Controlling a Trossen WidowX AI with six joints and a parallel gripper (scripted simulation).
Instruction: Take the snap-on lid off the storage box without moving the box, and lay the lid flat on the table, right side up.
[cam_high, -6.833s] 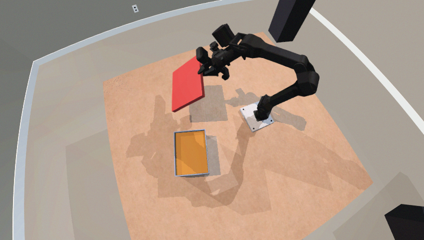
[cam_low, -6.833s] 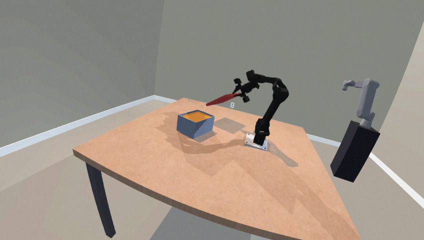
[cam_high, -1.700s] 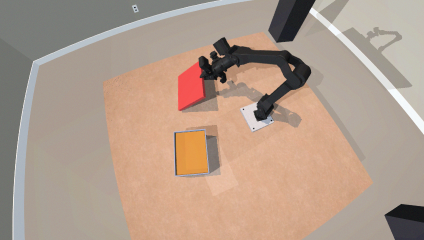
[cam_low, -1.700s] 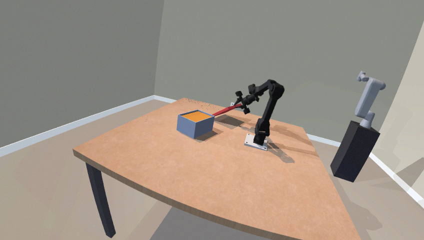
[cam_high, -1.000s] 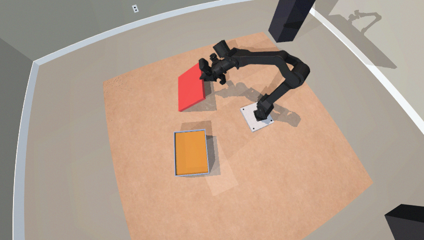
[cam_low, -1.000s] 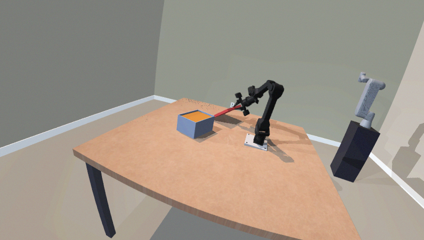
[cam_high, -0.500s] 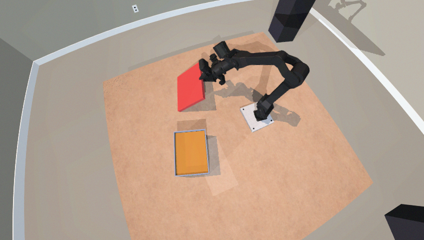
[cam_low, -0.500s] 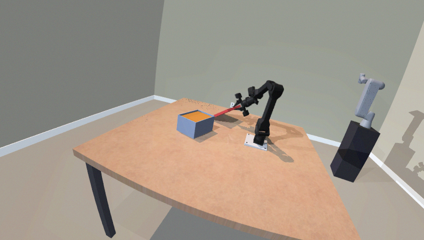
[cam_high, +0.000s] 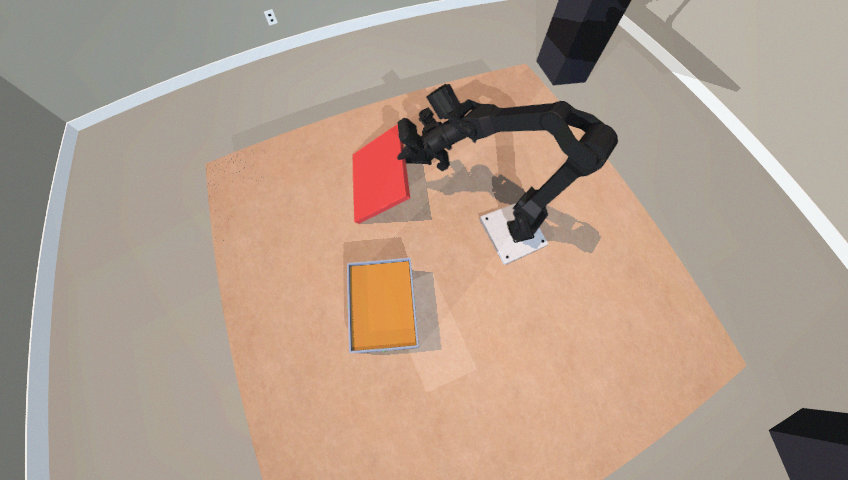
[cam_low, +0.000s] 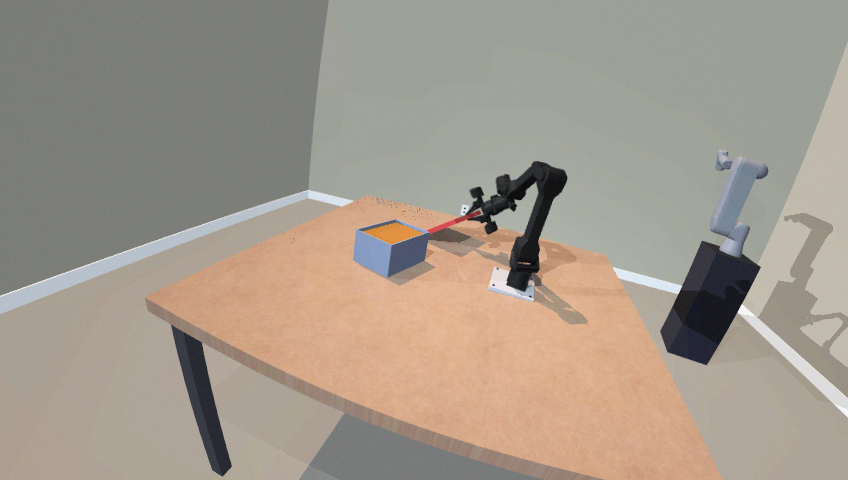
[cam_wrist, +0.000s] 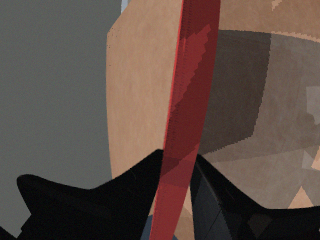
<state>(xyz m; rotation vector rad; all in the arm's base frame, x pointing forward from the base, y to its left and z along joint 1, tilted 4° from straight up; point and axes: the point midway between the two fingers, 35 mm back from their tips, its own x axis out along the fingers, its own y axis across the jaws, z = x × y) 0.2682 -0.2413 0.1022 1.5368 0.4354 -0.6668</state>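
Observation:
The red lid is off the box and hangs in the air, tilted, its far edge lower than the held edge. My gripper is shut on one edge of the lid, behind the box. In the wrist view the lid shows edge-on between the black fingers. The blue storage box stands open on the table, with an orange-coloured inside. The lid is apart from the box.
The arm's white base plate is bolted to the wooden table, to the right of the box. A dark pedestal with a grey arm stands off the table at the right.

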